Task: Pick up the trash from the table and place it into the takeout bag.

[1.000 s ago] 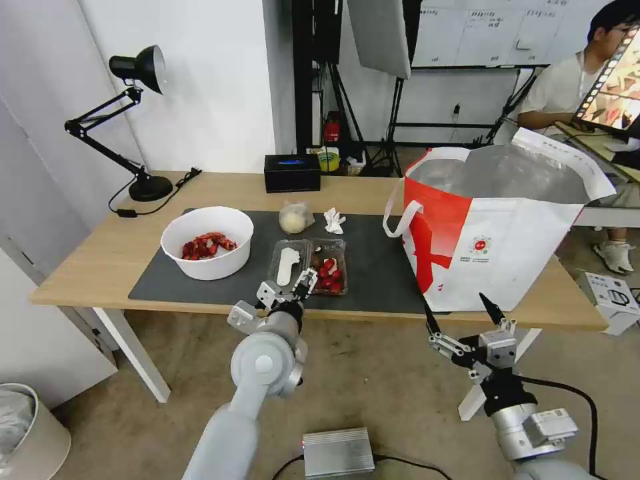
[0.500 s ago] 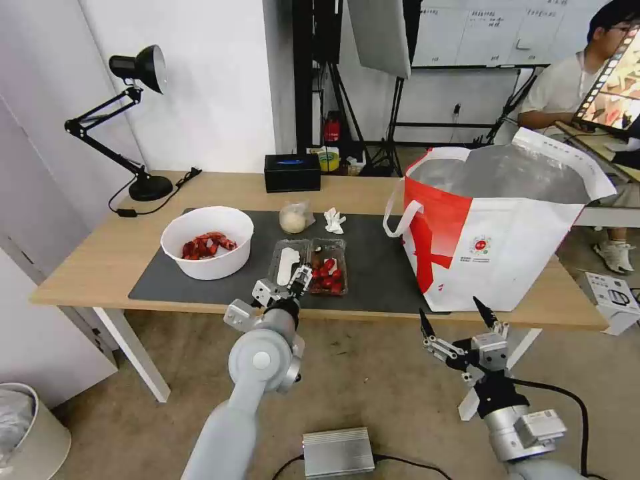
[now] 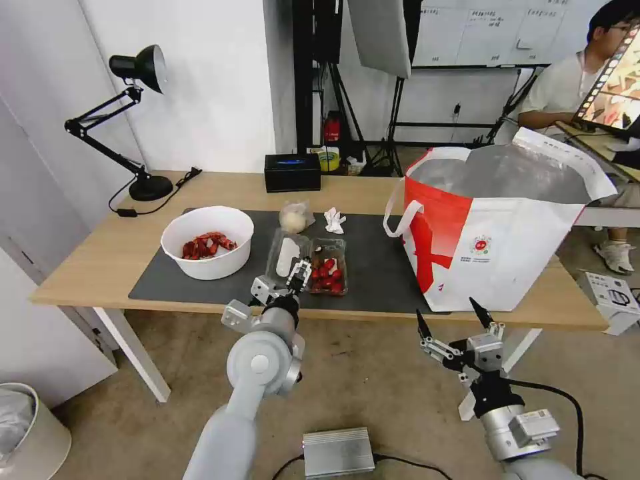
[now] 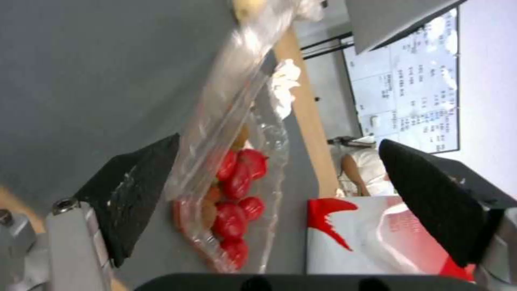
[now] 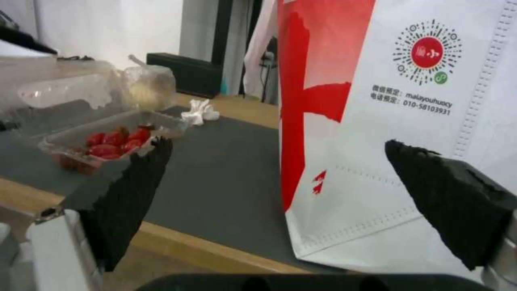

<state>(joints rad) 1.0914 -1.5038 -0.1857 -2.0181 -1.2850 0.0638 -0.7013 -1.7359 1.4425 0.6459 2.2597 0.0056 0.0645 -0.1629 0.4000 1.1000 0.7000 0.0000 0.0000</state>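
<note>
Left gripper [image 3: 285,283] sits at the near edge of the clear plastic clamshell tray with red bits [image 3: 309,259], and since a second ago it has risen slightly while the tray's lid half has tipped up from lying flat on the large dark grey mat [image 3: 200,280]. In the left wrist view the jaws stand wide, one black finger [image 4: 137,190] pressed against the raised clear lid, the other finger well apart from the plastic; the tray's red-filled half [image 4: 232,202] lies on the mat between them.

The right gripper [image 3: 448,321] has sunk a little lower than before and is held higher than the table top, off the front edge of the long light-wood table [image 3: 87,267], in front of the large boxy white-and-red takeout bag [image 3: 493,247]. Its fingers are spread wide and hold nothing.

The white round bowl of red shellfish scraps [image 3: 207,241] stands on the mat's left part, unmoved. The beige ball in clear wrap [image 3: 295,217] and the crumpled white tissue [image 3: 333,219] lie just behind the tray, also where they were. The bag stands open on the table's right end, partly on the mat. A black rectangular box [image 3: 291,173] and a black desk lamp [image 3: 127,113] stand at the far side.
</note>
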